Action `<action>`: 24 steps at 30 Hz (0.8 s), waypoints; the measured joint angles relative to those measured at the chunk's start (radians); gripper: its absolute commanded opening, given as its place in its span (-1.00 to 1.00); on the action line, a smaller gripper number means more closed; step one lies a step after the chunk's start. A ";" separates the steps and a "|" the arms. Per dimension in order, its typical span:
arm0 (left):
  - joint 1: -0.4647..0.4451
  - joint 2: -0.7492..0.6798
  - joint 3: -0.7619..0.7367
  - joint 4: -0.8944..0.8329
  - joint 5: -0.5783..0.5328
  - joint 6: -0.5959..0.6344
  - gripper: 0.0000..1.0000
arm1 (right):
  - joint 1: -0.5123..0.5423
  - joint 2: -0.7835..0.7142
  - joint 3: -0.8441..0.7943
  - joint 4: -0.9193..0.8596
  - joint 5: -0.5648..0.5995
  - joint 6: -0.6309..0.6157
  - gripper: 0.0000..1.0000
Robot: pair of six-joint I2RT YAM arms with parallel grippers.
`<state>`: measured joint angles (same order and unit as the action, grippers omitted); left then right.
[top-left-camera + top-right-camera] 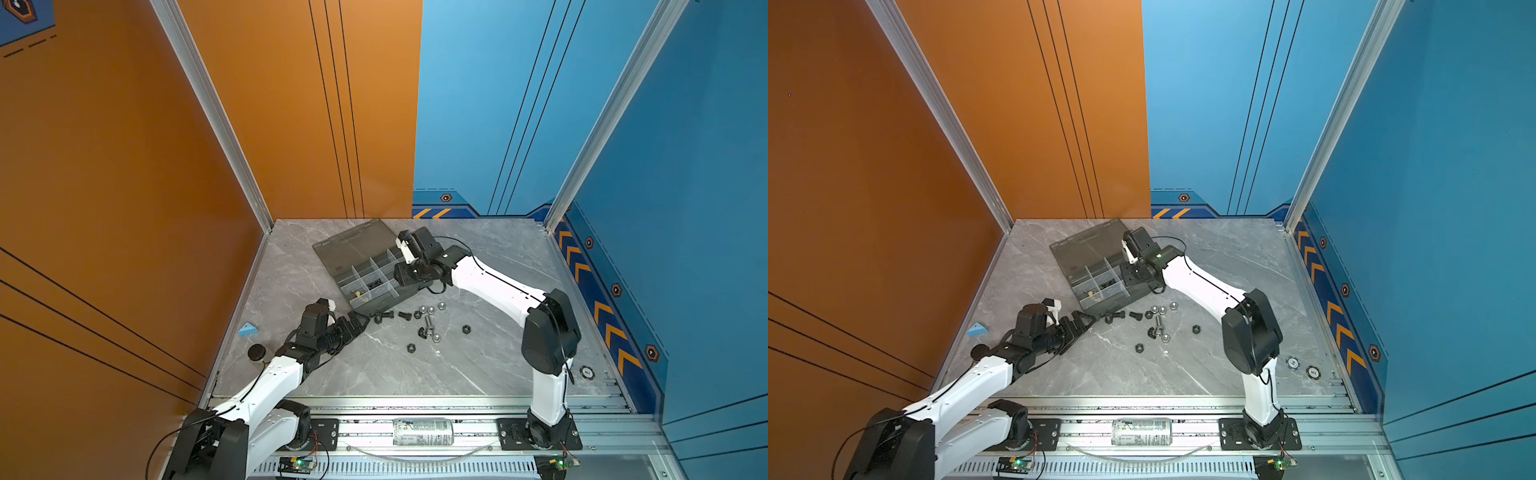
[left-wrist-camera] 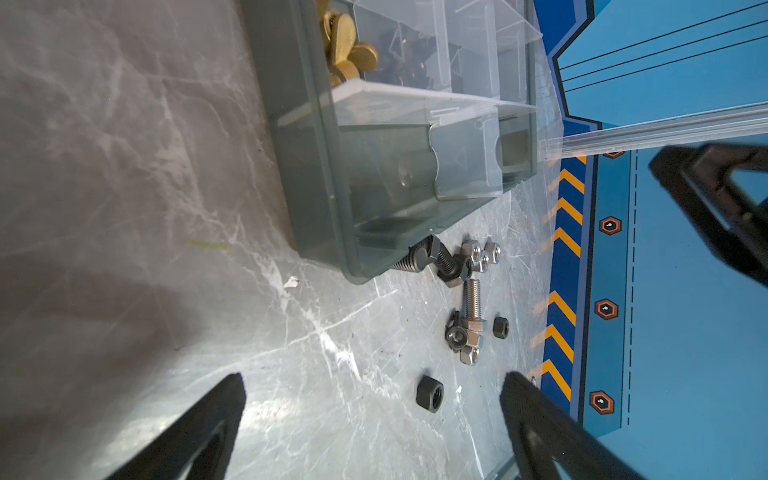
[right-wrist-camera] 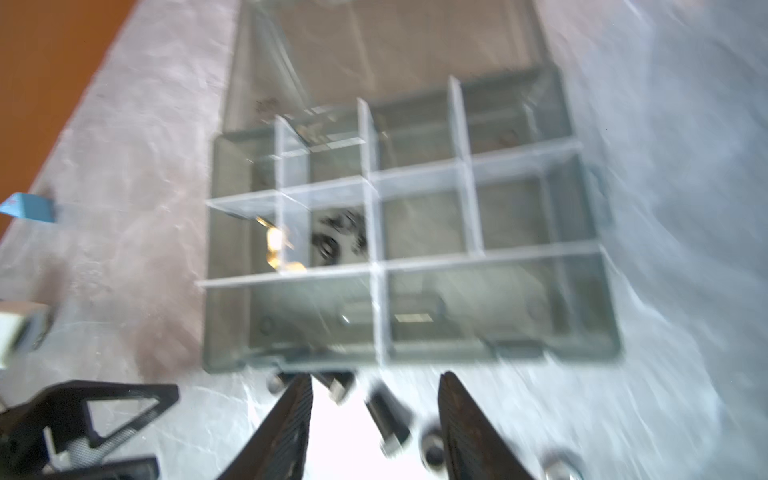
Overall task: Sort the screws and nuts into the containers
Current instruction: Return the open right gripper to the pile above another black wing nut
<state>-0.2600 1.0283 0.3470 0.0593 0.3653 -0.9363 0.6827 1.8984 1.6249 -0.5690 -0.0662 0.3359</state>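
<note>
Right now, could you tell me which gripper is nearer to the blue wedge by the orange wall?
Left. The left gripper is by the near corner of the box, on the side of the blue wedge; the right gripper hangs over the box's opposite end, farther off.

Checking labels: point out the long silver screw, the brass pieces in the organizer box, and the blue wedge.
long silver screw (image 2: 472, 296), left wrist view, threaded shaft.
brass pieces (image 2: 343, 32), left wrist view, flat rounded face.
blue wedge (image 1: 248, 330), a top view, upper face.
</note>
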 measured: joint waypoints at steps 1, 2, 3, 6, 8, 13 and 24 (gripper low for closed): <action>0.000 0.000 0.000 -0.002 0.000 0.000 0.95 | -0.006 -0.023 -0.043 -0.006 0.008 0.025 0.06; 0.000 0.000 0.000 -0.003 0.000 0.000 0.95 | -0.013 -0.044 -0.090 -0.008 0.014 0.050 0.06; 0.000 0.000 0.000 -0.004 0.000 0.000 0.95 | -0.017 -0.062 -0.136 -0.015 0.018 0.074 0.07; 0.000 0.000 0.001 -0.006 0.000 0.000 0.95 | -0.016 -0.098 -0.253 -0.025 0.019 0.133 0.07; 0.000 0.000 0.001 -0.009 0.000 0.000 0.95 | -0.006 -0.116 -0.311 -0.030 0.019 0.163 0.07; 0.000 0.000 0.002 -0.015 0.000 0.000 0.95 | 0.029 -0.157 -0.397 -0.032 0.014 0.217 0.07; 0.000 0.000 0.002 -0.025 0.000 0.000 0.95 | 0.109 -0.174 -0.412 -0.030 0.006 0.257 0.04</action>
<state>-0.2600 1.0283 0.3485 0.0345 0.3653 -0.9363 0.7918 1.7248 1.2129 -0.5987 -0.0597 0.5930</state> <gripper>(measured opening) 0.976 0.526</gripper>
